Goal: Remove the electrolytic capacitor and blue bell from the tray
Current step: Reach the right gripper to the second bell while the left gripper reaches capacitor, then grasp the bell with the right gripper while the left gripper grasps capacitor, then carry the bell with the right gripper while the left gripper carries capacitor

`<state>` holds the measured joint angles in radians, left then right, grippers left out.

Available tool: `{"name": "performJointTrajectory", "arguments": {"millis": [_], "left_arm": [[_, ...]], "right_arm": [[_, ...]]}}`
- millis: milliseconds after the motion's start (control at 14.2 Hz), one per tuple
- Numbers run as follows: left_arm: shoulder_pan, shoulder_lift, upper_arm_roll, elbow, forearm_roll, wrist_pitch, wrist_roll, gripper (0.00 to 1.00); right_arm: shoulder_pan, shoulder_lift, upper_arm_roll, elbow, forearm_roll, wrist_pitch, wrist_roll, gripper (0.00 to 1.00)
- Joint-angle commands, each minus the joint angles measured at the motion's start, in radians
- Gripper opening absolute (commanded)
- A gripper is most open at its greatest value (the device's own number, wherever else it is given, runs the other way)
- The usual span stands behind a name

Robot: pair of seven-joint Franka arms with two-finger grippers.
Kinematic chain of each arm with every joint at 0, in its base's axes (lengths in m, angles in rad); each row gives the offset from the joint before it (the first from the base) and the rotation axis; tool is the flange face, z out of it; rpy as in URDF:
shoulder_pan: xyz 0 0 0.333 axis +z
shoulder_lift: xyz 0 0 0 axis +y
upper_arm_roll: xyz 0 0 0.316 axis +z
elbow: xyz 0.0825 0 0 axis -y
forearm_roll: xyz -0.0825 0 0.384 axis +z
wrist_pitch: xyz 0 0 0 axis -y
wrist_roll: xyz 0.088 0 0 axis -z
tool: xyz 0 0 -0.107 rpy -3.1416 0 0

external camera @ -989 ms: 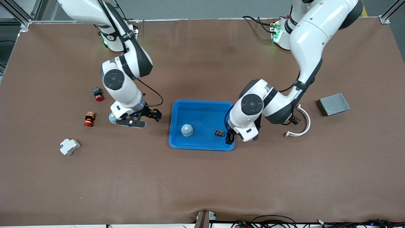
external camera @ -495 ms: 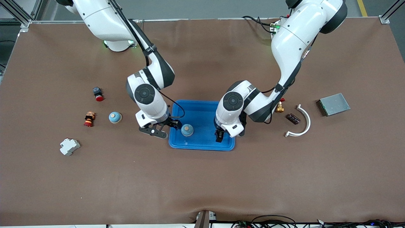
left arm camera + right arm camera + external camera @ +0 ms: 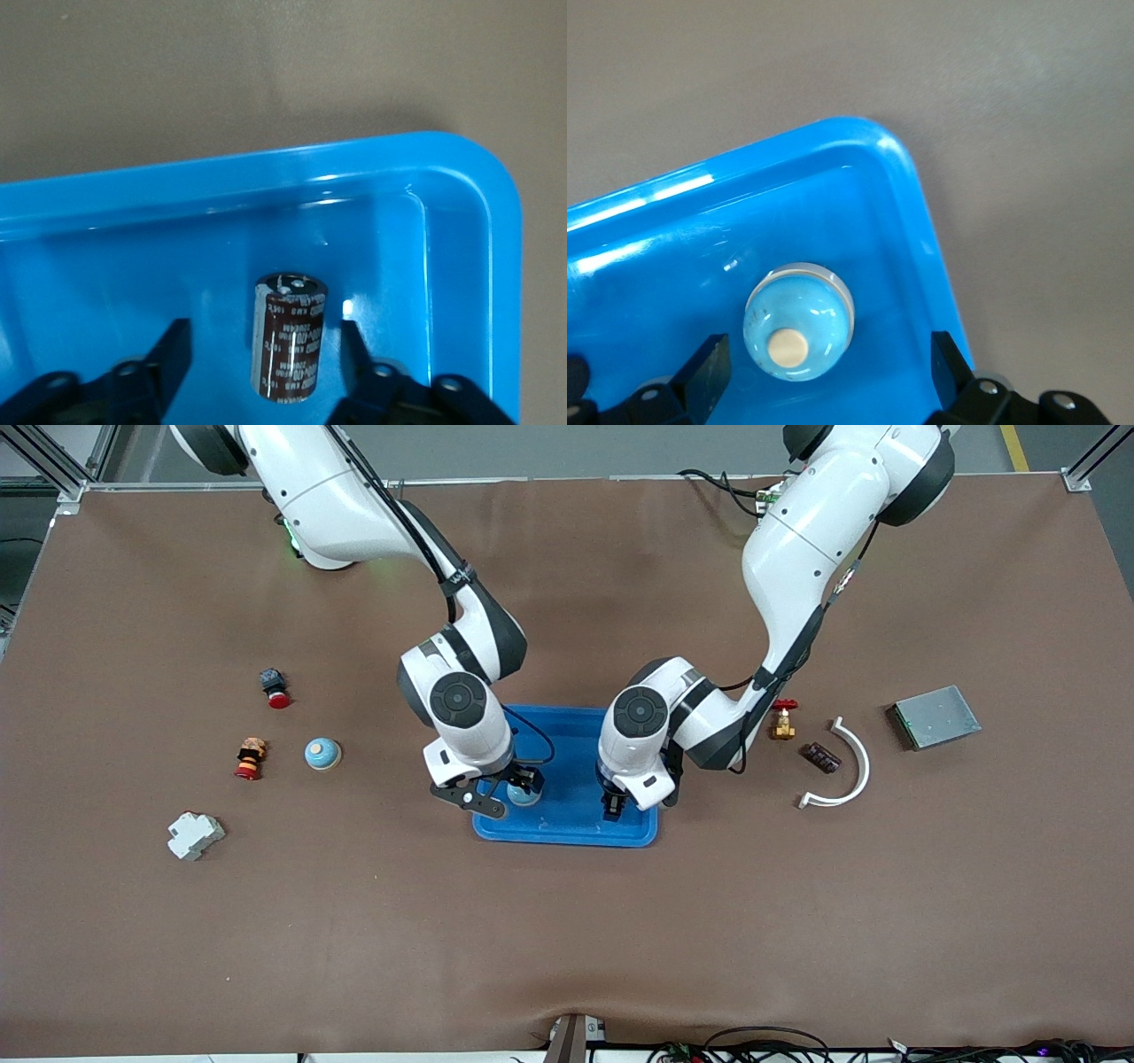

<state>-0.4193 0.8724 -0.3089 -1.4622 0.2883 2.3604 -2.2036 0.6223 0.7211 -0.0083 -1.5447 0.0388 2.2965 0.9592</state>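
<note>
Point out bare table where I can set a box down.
Widest bare stretch: the table between the blue tray and the front camera. Crowded: tray, holding bell and capacitor under both grippers; also around the white arc.

Capacitor (image 3: 288, 336) and bell (image 3: 799, 321) lie in the tray (image 3: 567, 831) (apart) — both low.

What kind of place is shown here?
Probably a robotics lab: two white arms work at a brown-covered table framed in aluminium, with small electrical parts around a blue tray.
</note>
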Motion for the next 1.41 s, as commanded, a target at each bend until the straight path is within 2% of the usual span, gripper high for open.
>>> {"name": "performJointTrajectory", "arguments": {"millis": [0,141,353,495,565,636,707,777,1131,1343], "left_arm": [[-0.013,0.016,0.013,0.025,0.002,0.013,-0.002,0.38],[-0.012,0.016,0.013,0.026,0.003,0.013,0.007,0.02],[-0.012,0.005,0.013,0.029,0.003,0.013,0.03,0.0],[-0.007,-0.018,0.013,0.049,0.006,0.004,0.028,0.0],[0.002,-0.041,0.013,0.049,0.011,-0.003,0.039,0.0],[0.022,-0.07,0.013,0.048,0.009,-0.021,0.08,0.0],[0.048,-0.09,0.002,0.048,0.003,-0.058,0.119,0.0],[0.06,-0.116,0.002,0.046,0.003,-0.088,0.14,0.0],[0.163,-0.219,0.001,0.034,-0.008,-0.271,0.434,0.0],[0.255,-0.268,0.001,-0.029,-0.008,-0.311,0.618,0.0]], "right_arm": [[0.028,0.058,-0.015,0.074,-0.008,-0.019,0.045,1.0],[0.042,0.089,-0.019,0.097,-0.008,-0.014,0.056,1.0],[0.048,0.115,-0.018,0.112,-0.069,-0.014,0.111,1.0],[0.048,0.12,-0.018,0.112,-0.079,-0.009,0.113,1.0],[0.047,0.121,-0.018,0.112,-0.077,-0.009,0.11,0.88],[0.044,0.123,-0.016,0.115,-0.077,-0.009,0.107,0.55],[0.043,0.124,-0.016,0.117,-0.076,-0.009,0.111,0.15],[0.045,0.124,-0.016,0.118,-0.071,-0.009,0.116,0.0],[0.036,0.113,-0.013,0.152,-0.056,-0.031,0.13,0.0],[0.027,0.104,-0.009,0.228,-0.057,-0.185,0.086,0.0]]}}
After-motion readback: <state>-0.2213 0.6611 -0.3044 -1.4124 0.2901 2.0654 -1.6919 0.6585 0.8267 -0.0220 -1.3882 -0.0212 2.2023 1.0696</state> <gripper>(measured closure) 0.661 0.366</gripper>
